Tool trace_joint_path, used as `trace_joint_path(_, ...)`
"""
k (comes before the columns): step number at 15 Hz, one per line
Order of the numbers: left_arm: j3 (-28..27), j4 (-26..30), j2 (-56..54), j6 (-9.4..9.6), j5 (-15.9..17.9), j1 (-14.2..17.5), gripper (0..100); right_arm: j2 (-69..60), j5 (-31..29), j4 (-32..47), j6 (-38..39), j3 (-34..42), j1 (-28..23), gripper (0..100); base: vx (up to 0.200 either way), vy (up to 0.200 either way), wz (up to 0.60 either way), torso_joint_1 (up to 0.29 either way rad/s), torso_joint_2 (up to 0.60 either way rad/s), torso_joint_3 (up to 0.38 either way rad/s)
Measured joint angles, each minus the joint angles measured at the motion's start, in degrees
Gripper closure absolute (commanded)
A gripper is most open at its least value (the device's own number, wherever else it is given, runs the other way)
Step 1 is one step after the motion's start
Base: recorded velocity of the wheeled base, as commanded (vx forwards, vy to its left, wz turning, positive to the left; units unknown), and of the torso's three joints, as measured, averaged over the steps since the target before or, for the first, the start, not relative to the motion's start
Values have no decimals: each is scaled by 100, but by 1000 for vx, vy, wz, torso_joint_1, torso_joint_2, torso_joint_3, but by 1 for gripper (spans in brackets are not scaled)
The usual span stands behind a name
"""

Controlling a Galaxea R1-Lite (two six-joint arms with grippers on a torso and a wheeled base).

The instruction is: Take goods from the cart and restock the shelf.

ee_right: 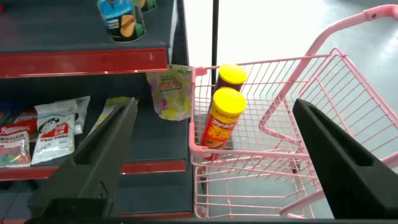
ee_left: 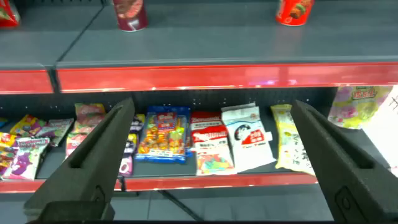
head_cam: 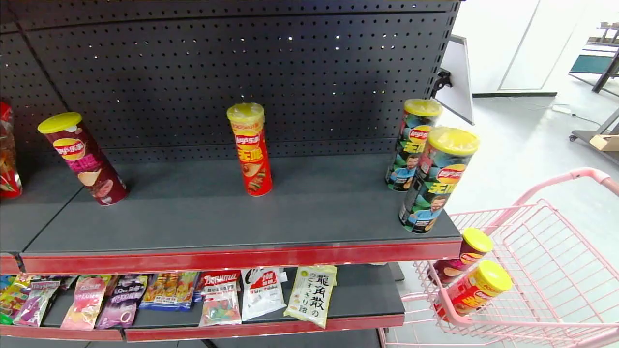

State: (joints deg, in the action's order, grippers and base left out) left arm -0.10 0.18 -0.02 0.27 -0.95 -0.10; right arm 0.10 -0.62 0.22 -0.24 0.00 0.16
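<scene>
Two yellow-lidded cans lie in the pink cart [head_cam: 585, 172]: a red-labelled can [head_cam: 471, 292] and a maroon can [head_cam: 457, 263]. Left gripper [ee_left: 205, 155] and right gripper [ee_right: 214, 155] are spread wide, holding nothing.

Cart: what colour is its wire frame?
The cart is pink, clearest in the right wrist view.

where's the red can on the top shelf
In the head view the red can stands at the middle of the shelf, toward the back panel, with the maroon can far to its left and two blue cans to its right.
</scene>
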Motion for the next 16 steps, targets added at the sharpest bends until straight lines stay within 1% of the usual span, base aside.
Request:
trace_joint_path(1, 0, 2, 0, 2, 2, 2, 0, 0, 0, -1, 0, 0, 0, 0, 0, -200, 0, 2, 2, 2)
trace_joint_path(11, 0, -2, 0, 0, -2, 2, 0, 0, 2, 2, 2, 0, 2, 0, 0, 0, -600, 2, 4, 4)
trace_joint_path(16, 0, -2, 0, -2, 0, 5, 0, 0, 0, -1, 4, 0, 2, 0, 0, 0, 0, 0, 0, 0)
